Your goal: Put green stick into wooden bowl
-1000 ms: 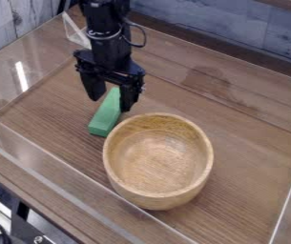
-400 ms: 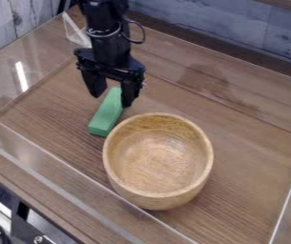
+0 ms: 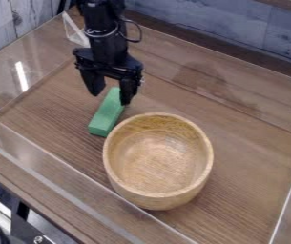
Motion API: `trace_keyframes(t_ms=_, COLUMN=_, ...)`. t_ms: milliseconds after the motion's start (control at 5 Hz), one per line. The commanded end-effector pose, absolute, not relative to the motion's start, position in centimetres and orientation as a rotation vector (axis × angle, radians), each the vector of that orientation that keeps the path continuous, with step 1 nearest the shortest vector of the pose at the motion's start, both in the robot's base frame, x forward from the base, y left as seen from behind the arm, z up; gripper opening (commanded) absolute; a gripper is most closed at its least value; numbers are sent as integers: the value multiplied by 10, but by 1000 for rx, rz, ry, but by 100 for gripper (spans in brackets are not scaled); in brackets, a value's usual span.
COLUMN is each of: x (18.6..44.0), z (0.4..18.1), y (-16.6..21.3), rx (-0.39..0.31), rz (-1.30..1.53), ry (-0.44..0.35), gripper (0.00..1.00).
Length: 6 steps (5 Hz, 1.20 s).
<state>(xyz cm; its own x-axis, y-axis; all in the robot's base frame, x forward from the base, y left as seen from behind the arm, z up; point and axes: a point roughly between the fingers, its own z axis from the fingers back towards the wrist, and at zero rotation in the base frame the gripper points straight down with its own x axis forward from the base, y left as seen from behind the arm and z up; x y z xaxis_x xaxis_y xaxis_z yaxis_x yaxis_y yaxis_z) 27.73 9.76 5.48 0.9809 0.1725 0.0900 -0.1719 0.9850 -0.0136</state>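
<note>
The green stick (image 3: 104,115) is lying flat on the surface (image 3: 224,95), to the left of the middle of the scene. Its long side is running from the far end to the near end, leaning a little to the left as it is coming toward you. The near end of the green stick is sitting just beside the far left rim of the wooden bowl (image 3: 158,160); you cannot tell from this view if they are touching. The far end of the stick is reaching under the hand (image 3: 110,90).

The hand is hanging over that far end and is pointing straight down. Its two dark fingers are standing wide apart, one on each side of the stick's far part, and nothing is being held between them. You cannot tell if the fingertips are touching the surface or the stick.

The wooden bowl is standing upright on the surface, near you and a little to the right of the stick. It is light tan with visible grain, and its inside is showing only wood.

The surface is brown with a wood pattern. Clear plastic walls (image 3: 58,176) are standing around it at the near and left sides. Behind the far edge, a grey wall (image 3: 269,33) is showing.
</note>
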Motion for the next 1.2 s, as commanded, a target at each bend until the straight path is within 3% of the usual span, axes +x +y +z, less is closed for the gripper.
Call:
trace_keyframes(t_ms=0, x=288, z=66, y=105, rx=7, rz=180, ry=-145, gripper=100)
trace_keyframes(t_ms=400, x=292, z=66, y=106, rx=1, rz=192, ry=-151, gripper=100)
trace_keyframes(t_ms=1000, x=283, z=39, y=116, rx=38, rz=196, ry=-108, gripper=100)
